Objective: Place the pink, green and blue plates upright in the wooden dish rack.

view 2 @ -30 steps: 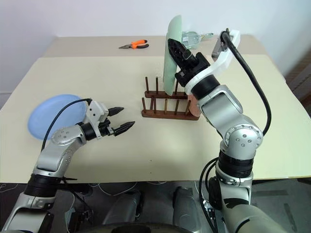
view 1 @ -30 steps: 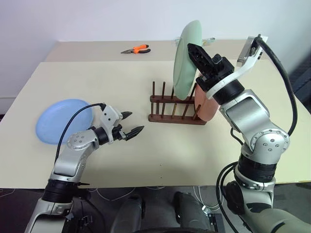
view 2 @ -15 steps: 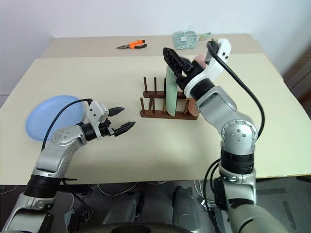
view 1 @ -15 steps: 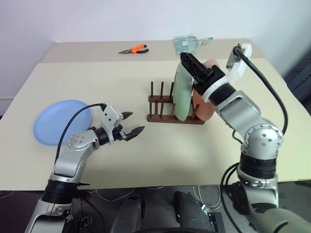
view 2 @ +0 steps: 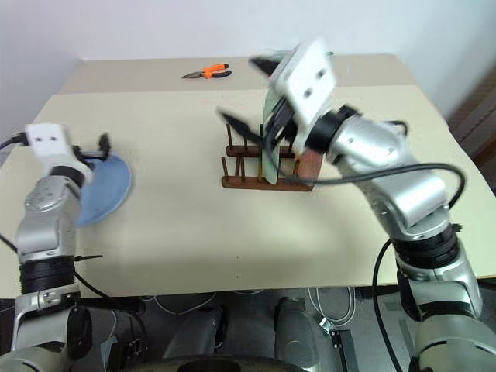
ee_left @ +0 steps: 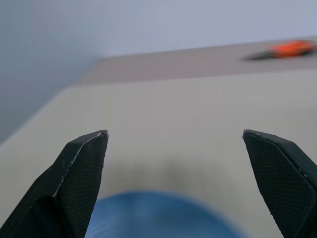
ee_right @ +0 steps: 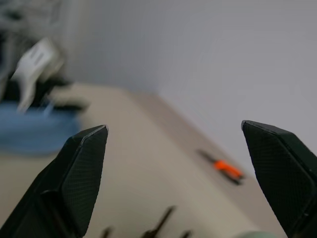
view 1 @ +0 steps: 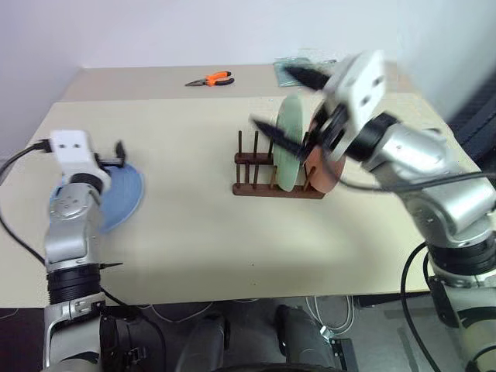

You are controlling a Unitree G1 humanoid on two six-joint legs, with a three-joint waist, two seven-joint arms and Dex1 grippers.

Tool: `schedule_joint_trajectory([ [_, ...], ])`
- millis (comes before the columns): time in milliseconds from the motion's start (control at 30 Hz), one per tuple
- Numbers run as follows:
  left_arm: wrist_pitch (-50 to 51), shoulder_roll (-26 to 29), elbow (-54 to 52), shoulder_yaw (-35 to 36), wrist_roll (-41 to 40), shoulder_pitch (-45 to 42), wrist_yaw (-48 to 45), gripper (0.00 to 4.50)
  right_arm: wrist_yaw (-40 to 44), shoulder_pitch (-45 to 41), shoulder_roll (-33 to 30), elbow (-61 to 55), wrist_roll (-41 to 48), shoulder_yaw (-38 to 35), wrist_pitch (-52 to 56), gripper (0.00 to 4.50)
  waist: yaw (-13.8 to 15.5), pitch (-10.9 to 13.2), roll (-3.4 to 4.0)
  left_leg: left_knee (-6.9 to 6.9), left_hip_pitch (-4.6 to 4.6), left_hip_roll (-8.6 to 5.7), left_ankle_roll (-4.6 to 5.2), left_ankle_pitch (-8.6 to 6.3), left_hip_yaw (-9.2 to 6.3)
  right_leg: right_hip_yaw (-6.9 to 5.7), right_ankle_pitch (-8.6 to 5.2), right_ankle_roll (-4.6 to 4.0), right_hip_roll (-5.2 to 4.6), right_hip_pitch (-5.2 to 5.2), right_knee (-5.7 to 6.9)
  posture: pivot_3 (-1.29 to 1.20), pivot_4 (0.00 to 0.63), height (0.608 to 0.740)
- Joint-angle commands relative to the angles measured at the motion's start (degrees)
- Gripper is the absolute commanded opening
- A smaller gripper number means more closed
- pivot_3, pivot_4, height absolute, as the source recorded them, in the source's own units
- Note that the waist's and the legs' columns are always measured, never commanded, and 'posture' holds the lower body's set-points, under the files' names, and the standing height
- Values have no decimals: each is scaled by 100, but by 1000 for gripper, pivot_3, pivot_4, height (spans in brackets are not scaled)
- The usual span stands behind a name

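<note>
1. Now the green plate (view 1: 291,142) stands on edge between the pegs of the wooden dish rack (view 1: 275,172), and the pink plate (view 1: 322,172) stands just behind it at the rack's right end; both look seated.
2. The blue plate (view 1: 124,194) lies flat on the bench (view 1: 232,232), well apart from the rack on the robot's left, so by my reading it is the one plate left to place.
3. The left gripper (ee_left: 181,163) hovers at the blue plate's far edge, its jaws wide apart and holding nothing.
4. The right gripper (view 1: 291,105) hangs above and just beside the green plate's rim, jaws spread wide and empty.
5. Orange pliers (view 1: 209,78) and a clear packet (view 1: 298,66) lie at the far side of the bench, clear of the work.
6. Risk: the right arm's fingers pass close to the standing plates, and a brush could tip one out of its slot.
7. Risk: a flat, shallow plate offers little rim to pinch, so the left jaws may slide it across the bench instead of lifting it.
</note>
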Motion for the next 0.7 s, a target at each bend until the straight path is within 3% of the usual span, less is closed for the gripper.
schedule_joint_trajectory([
  [33, 734, -170, -437, 843, -227, -4, 920, 4500, 317, 86, 276, 116, -545, 230, -380, 4448, 18, -1, -13, 2, 0, -3, -1, 1, 0, 0, 1, 0, -3, 0, 0, 0, 150, 740],
  [333, 2658, -1202, -1572, 1950, -1582, 598, 1370, 4500, 830, 322, 873, 544, -1201, 368, -720, 4448, 17, -3, -36, 1, 2, -4, -11, 5, -11, -5, 2, -1, -1, 2, 7, 0, 150, 740],
  [433, 2897, -1504, -1565, 2179, -1933, 556, 1528, 3617, 892, 366, 968, 626, -1415, 358, -813, 4500, 16, -4, -34, -4, 7, -3, -20, 10, -12, -6, 1, -2, 0, 4, 11, 0, 150, 740],
  [567, 2892, -1668, -1404, 2374, -2162, 379, 1827, 1607, 902, 400, 1074, 663, -1635, 298, -861, 4500, 19, -5, -34, -3, 10, -4, -27, 14, -13, -6, 1, -2, 0, 6, 13, 0, 150, 740],
  [667, 2740, -1489, -1306, 1892, -2055, 382, 1477, 46, 889, 438, 1102, 628, -1786, 249, -845, 4500, 45, -6, -33, -3, 10, -5, -31, 16, -14, -6, 1, -2, 0, 8, 15, 0, 150, 740],
  [700, 2670, -1437, -1305, 1740, -2011, 393, 1368, 12, 897, 453, 1104, 611, -1831, 242, -844, 4500, 68, -6, -34, -2, 10, -6, -32, 17, -15, -6, 1, -3, 1, 9, 15, 0, 150, 740],
])
